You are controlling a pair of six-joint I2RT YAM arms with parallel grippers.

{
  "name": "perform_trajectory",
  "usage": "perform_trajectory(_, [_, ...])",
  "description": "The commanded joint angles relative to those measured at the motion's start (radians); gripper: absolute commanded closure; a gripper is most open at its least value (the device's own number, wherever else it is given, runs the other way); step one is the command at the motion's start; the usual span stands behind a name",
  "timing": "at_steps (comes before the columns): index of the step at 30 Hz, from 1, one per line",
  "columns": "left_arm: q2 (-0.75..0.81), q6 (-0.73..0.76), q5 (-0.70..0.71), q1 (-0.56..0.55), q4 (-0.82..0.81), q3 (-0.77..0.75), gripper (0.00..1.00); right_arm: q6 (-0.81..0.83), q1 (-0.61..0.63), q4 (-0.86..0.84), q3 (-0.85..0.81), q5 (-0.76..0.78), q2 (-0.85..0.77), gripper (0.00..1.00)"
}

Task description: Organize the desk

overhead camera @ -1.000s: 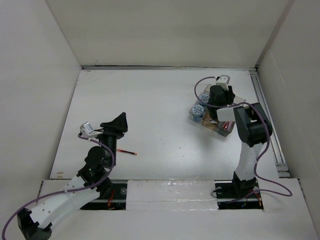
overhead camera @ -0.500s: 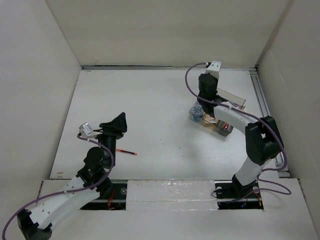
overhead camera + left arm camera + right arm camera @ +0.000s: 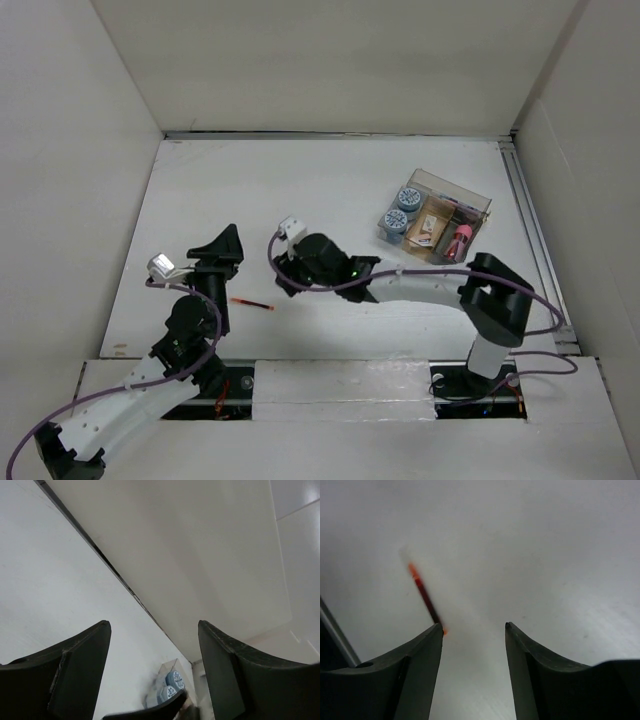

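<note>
Desk (image 3: 330,190): red pen (image 3: 252,303) lay near front | right gripper (image 3: 474,626) gaped just beside it, apparently not touching | left gripper (image 3: 154,625) stood wide, empty

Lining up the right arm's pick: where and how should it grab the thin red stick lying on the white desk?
Take the thin red stick at mid-length, straight down from above, with the open right gripper turned so its jaws straddle the narrow width. It lies flat on the white desk, so only the top is free. It sits off toward one finger, so shift over first.
</note>
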State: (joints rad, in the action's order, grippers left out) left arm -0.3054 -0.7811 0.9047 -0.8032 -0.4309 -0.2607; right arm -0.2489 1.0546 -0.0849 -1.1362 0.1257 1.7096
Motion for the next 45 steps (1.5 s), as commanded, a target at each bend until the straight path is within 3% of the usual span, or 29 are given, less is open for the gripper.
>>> perform_trajectory(1, [0.006, -0.029, 0.08, -0.002, -0.005, -0.002, 0.33, -0.009, 0.054, 0.005, -0.048, -0.048, 0.106, 0.41])
perform_trajectory(7, [-0.008, -0.033, 0.135, -0.002, 0.037, -0.026, 0.32, 0.011, 0.113, -0.038, -0.146, -0.109, 0.241, 0.41])
perform_trajectory(17, [0.052, -0.017, 0.166, -0.002, 0.041, -0.014, 0.32, 0.026, 0.183, -0.047, -0.246, 0.031, 0.421, 0.48])
perform_trajectory(22, [0.06, -0.014, 0.175, -0.002, 0.06, -0.025, 0.32, 0.042, 0.194, -0.13, -0.203, 0.191, 0.482, 0.65])
perform_trajectory(23, [0.063, -0.014, 0.19, -0.002, 0.066, -0.025, 0.32, 0.031, 0.194, -0.145, -0.189, 0.221, 0.486, 0.78])
perform_trajectory(26, [0.074, -0.018, 0.183, -0.002, 0.069, -0.025, 0.32, -0.021, 0.194, -0.217, -0.097, 0.293, 0.458, 0.96])
perform_trajectory(33, [0.057, 0.017, 0.137, -0.002, 0.02, -0.014, 0.33, -0.092, 0.185, -0.296, 0.122, 0.417, 0.176, 1.0])
perform_trajectory(39, [-0.006, 0.052, 0.083, -0.002, -0.005, -0.034, 0.33, -0.012, 0.007, -0.292, 0.167, 0.509, -0.045, 1.0])
perform_trajectory(42, [-0.038, 0.097, 0.049, -0.002, -0.043, -0.037, 0.33, 0.049, -0.152, -0.299, 0.211, 0.639, -0.125, 1.0])
perform_trajectory(45, [-0.066, 0.089, 0.022, -0.002, -0.025, -0.06, 0.33, 0.016, -0.367, -0.269, 0.216, 0.631, -0.186, 1.0])
